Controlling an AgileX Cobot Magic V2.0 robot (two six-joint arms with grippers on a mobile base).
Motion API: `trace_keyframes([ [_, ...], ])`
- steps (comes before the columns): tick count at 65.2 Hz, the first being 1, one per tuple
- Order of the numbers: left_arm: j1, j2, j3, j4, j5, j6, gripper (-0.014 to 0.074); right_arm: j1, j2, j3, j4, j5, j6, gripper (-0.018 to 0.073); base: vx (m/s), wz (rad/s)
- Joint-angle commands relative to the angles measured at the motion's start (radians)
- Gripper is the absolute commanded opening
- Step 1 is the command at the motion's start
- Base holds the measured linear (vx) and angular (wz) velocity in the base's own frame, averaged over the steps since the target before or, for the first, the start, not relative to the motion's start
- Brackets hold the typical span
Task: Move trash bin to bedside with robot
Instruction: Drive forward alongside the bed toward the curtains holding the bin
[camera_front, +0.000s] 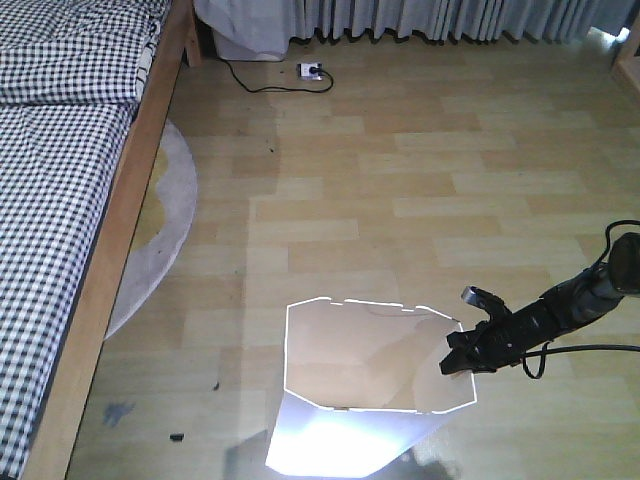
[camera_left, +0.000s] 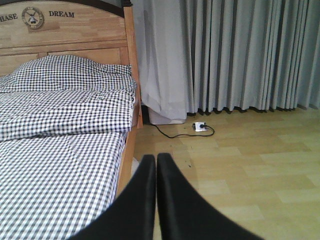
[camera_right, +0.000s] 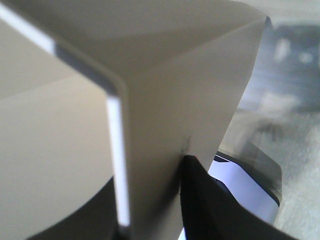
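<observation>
The white trash bin (camera_front: 340, 355) is held above the wood floor at the bottom centre, its angular rim up and its cream inside showing. My right gripper (camera_front: 452, 360), on a thin black arm coming from the right, is shut on the bin's right rim. In the right wrist view the bin wall (camera_right: 165, 100) sits between the two black fingers of the right gripper (camera_right: 150, 197), one inside and one outside. The bed (camera_front: 60, 200) with checked bedding and a light wooden frame runs along the left, a floor gap away from the bin. My left gripper (camera_left: 156, 159) is shut on nothing, facing the bed (camera_left: 60, 150).
A round grey rug (camera_front: 165, 220) pokes out from under the bed frame (camera_front: 120, 230). A white power strip (camera_front: 310, 70) with a black cable lies near the grey curtains (camera_front: 450, 15). Small dark bits (camera_front: 176, 437) lie on the floor beside the bed.
</observation>
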Motion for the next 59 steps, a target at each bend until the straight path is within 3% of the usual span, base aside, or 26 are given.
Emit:
trace_keyframes([
  [1,0.0,-0.005,-0.021,-0.005,-0.072,-0.004,-0.0006,-0.004,-0.086,-0.009,0.072,0.221,-0.019,-0.0005,0.43,0.01],
  [59,0.0,-0.005,-0.021,-0.005,-0.072,-0.004,-0.0006,-0.004,-0.086,-0.009,0.072,0.221,-0.019,-0.0005,0.42,0.03],
])
